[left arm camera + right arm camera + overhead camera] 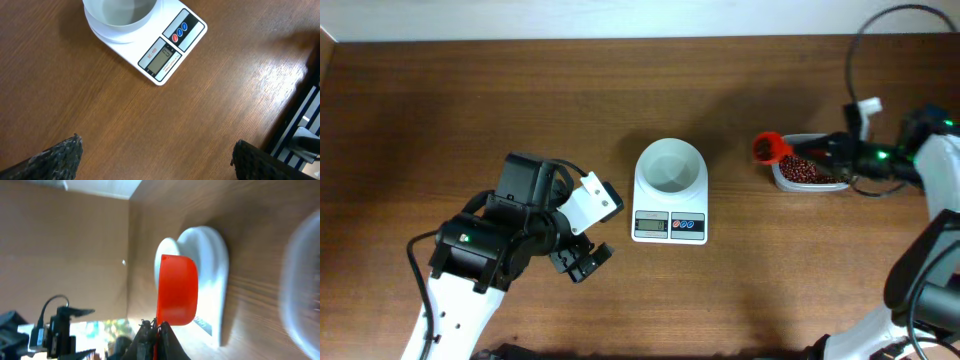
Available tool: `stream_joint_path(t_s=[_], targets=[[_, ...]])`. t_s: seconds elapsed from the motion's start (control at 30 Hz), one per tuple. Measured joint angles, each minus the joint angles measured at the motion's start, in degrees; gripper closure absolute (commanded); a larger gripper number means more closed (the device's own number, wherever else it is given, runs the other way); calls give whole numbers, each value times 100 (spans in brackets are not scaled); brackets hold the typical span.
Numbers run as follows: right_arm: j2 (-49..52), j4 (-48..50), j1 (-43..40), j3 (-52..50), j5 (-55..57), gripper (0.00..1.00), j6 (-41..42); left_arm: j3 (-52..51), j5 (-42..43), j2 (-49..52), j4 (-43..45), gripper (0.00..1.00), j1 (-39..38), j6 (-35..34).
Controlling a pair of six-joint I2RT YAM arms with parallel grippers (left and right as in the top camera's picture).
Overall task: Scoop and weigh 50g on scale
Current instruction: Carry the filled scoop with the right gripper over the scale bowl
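Writing: scale has a short red model mark above the LCD and a line of small print under it. Both are too small to read for sure in left wrist view. LCD reads 0. Three round btns beside the LCD, red & blue; no caption readable.

Hidden/unclear: in left wrist view the bowl is cut off by the top edge, inside shows plain white. Only the dark fingers of the left gripper show, in the bottom corners, cut by the frame. In right wrist view the orange scoop is side-on w/ its inside hidden, so can't tell if it carries anything. Scale behind it is soft-focus, and the tub is just a blur at the right edge there. In overhead the right arm runs off frame on the right.

Tools: left gripper jaws spread wide, holding nothing, over bare table, front-left of the scale. Right gripper is pinched tight on the scoop handle.

Task things: scale sits mid-table w/ bowl on its platform. Beans lie in the tub, right of the scale. Scoop cup is at the tub's left end, between tub & scale, apart from the bowl.
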Motion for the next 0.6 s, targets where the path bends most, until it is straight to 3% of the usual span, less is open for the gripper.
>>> stream_joint_path(t_s=[0.6], targets=[[0,1305,1928,0,-293,96,-4,0,0,0,2,1,0,0]])
